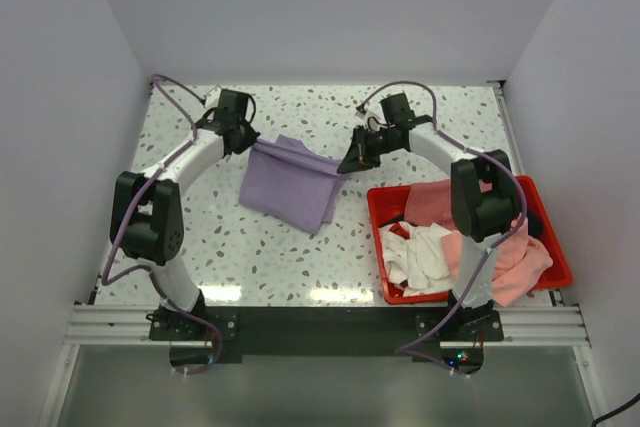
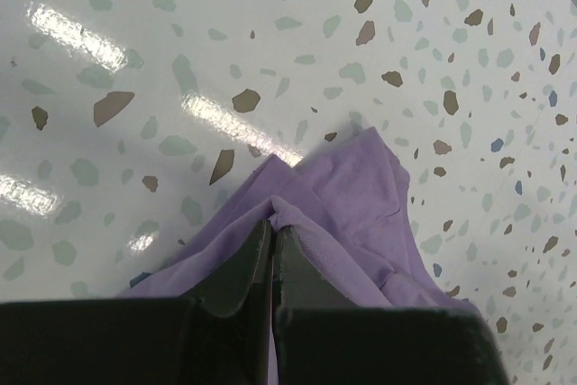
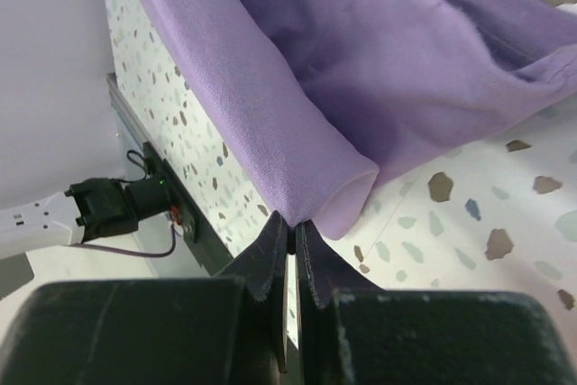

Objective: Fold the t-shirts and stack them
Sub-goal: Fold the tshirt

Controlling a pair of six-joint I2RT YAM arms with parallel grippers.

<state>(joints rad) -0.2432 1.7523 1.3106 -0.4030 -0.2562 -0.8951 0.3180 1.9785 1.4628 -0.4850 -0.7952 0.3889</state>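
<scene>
Lavender t-shirt [image 1: 290,187] laid at centre of surface [image 1: 300,267]. 10 o'clock corner pinched by left fingers [image 2: 239,268], 2 o'clock fold by right fingers [image 3: 266,254], likely so cloth is pulled flat for folding. White t-shirt [image 1: 418,257] and pink t-shirts [image 1: 520,262] heaped in red bin [image 1: 377,232] at 4 o'clock.

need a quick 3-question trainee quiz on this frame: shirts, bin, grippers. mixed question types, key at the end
1. True or false: the lavender purple fabric t-shirt lies inside the red plastic bin.
2. Which holds that t-shirt? A) left gripper only; B) right gripper only; C) both.
3. Fill in: the crumpled white fabric shirts lie in the ____.
Key: 1 false, it lies on the speckled table, stretched between the arms. 2 C, each is shut on an edge. 3 red bin.
</scene>
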